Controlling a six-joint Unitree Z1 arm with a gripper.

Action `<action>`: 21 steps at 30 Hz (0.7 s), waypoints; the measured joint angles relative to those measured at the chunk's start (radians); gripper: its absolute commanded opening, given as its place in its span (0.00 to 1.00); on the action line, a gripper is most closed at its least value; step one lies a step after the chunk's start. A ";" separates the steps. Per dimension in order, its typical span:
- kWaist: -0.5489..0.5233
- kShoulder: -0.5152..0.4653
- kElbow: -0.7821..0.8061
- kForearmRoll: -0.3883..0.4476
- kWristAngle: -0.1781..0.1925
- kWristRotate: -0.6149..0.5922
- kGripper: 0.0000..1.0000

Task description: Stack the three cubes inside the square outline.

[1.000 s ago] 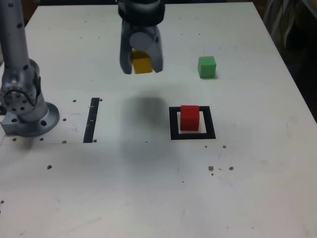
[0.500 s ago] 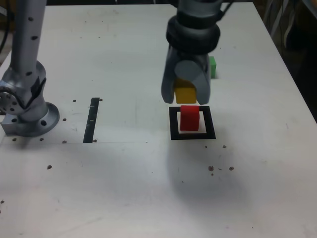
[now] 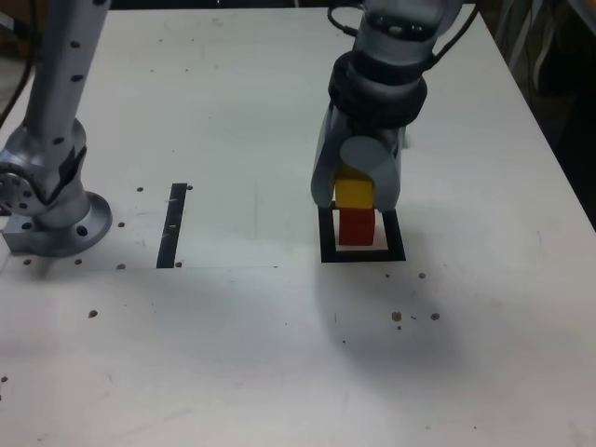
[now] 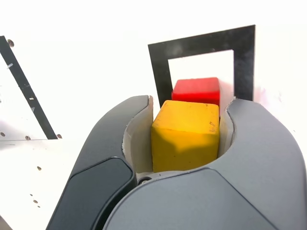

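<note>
1. Right now my gripper (image 3: 356,197) is clamped on the yellow cube (image 3: 354,193), one jaw on each side face — the wrist view shows both jaws pressed flat against it, so the block sits square and cannot twist as I bring it in.
2. I hold it by the sides, I judge, so that its underside is free to land on the cube below.
3. The yellow cube hangs directly over the red cube (image 3: 355,226); in the exterior view the two look touching or nearly so, and I cannot tell whether any gap is left.
4. The red cube stands inside the square outline (image 3: 326,240), on its pale centre, as the base of the stack.
5. The green cube is hidden in both views — the arm probably covers it, so I cannot place it.
6. At about 9 o'clock from the outline, well apart, lies the narrow black strip (image 3: 172,225); further out the same way is the arm's base (image 3: 51,219).
7. My reading: second cube nearly placed, third one not yet fetched. The risk is an off-centre release that tips the yellow block off the red.
</note>
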 measured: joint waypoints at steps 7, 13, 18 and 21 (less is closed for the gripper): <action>0.002 0.007 0.000 -0.001 -0.013 0.012 0.16; 0.002 0.012 -0.003 -0.004 -0.027 0.018 0.16; 0.002 0.018 -0.003 -0.004 -0.040 0.022 0.16; 0.002 0.023 -0.003 -0.005 -0.043 0.025 0.17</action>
